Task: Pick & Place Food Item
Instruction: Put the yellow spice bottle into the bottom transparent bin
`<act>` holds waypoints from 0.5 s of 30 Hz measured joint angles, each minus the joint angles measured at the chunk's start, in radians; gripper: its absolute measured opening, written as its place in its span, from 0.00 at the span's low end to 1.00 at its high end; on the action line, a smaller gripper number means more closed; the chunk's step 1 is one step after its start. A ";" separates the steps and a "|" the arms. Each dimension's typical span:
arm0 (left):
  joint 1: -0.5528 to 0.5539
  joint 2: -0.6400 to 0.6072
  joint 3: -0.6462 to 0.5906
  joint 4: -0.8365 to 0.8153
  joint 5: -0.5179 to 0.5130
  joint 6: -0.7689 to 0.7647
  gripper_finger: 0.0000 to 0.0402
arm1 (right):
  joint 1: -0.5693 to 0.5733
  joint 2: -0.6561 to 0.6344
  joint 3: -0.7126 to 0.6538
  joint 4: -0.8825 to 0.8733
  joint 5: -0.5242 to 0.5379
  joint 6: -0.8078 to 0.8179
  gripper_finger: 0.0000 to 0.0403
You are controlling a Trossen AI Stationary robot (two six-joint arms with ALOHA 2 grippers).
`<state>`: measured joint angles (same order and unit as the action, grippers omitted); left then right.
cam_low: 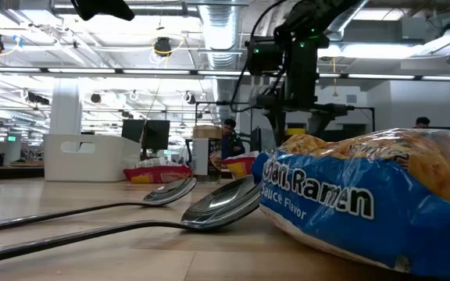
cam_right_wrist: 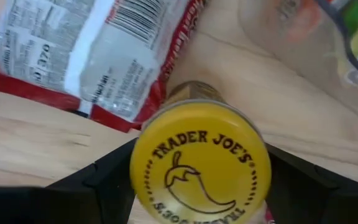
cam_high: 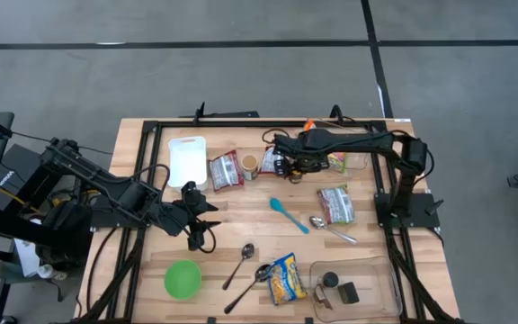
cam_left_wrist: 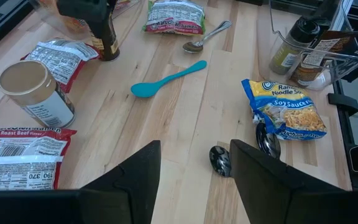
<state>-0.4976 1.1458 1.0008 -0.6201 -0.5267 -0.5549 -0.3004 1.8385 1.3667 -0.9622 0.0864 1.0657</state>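
Teal spatula (cam_high: 288,214) mid-table; ramen packet (cam_high: 285,276) beside two spoons (cam_high: 244,261); bowl (cam_high: 183,279) farther left.

Bare wood around the teal spatula (cam_high: 288,215); spoons (cam_high: 241,264) crowd 6 o'clock, ramen packs (cam_high: 226,171) and a lidded jar (cam_high: 250,165) block 11.

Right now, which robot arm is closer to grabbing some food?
The right arm. Its gripper is already down around the yellow-lidded bottle, one finger on each side of it. The left gripper is open over bare wood, with nothing between its fingers, so it would have to travel first.
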 joint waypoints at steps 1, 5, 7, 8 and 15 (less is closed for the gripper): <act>0.000 0.000 0.000 0.000 0.000 0.000 0.46 | 0.000 -0.001 0.001 0.003 0.003 0.000 0.71; 0.000 0.000 0.000 0.000 0.000 -0.001 0.46 | 0.000 -0.001 0.002 0.012 0.024 0.001 0.71; 0.000 0.000 0.000 0.000 0.000 -0.001 0.46 | 0.000 -0.002 0.002 0.012 0.025 0.001 0.71; 0.000 0.000 0.000 0.000 0.000 -0.001 0.46 | 0.000 -0.002 0.002 0.012 0.026 0.001 0.71; 0.000 0.000 0.000 0.000 0.000 -0.001 0.46 | 0.000 -0.002 0.002 0.013 0.042 0.008 0.71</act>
<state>-0.4980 1.1458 1.0008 -0.6201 -0.5270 -0.5556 -0.3004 1.8369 1.3685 -0.9489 0.1287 1.0740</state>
